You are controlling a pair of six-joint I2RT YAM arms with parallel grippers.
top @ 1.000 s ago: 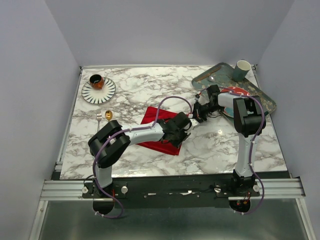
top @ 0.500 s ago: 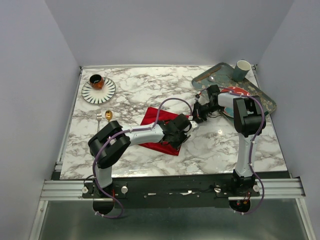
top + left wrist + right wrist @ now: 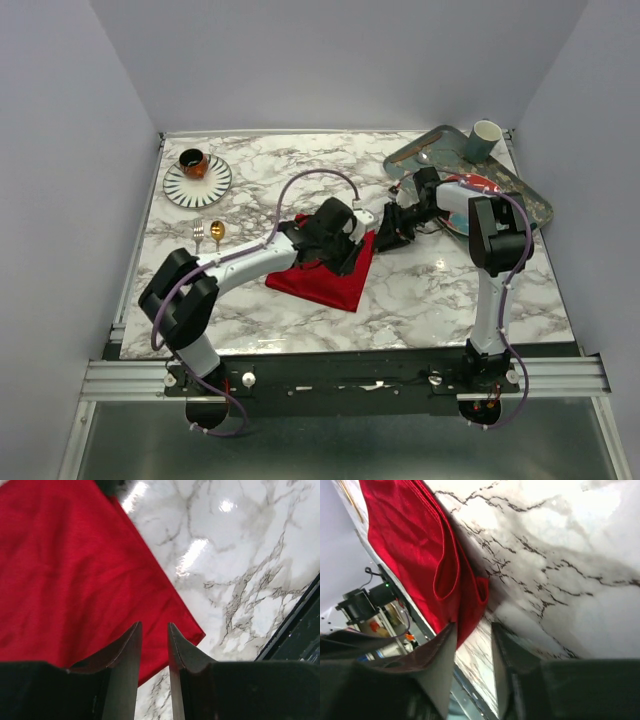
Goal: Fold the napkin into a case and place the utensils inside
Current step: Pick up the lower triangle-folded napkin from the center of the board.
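The red napkin (image 3: 318,280) lies folded on the marble table (image 3: 440,290), one corner pointing at the near edge. My left gripper (image 3: 352,258) hovers over its right part. In the left wrist view the left gripper (image 3: 154,626) is open above the napkin (image 3: 65,570), with nothing between its fingers. My right gripper (image 3: 381,237) is just off the napkin's upper right corner. The right wrist view shows the right gripper (image 3: 472,626) open beside a loose, puffed fold of the napkin (image 3: 415,545). A silver fork (image 3: 198,234) and a gold spoon (image 3: 217,232) lie side by side at the far left.
A striped saucer (image 3: 212,184) with a dark cup (image 3: 193,161) sits at the back left. A grey-green tray (image 3: 533,205) at the back right holds a green cup (image 3: 485,139), a red patterned plate (image 3: 478,184) and a brown-handled utensil (image 3: 426,154).
Both grippers have gone from shut to open and let go of the napkin. The left arm swung back and left; the napkin now lies wider, its fold flatter.
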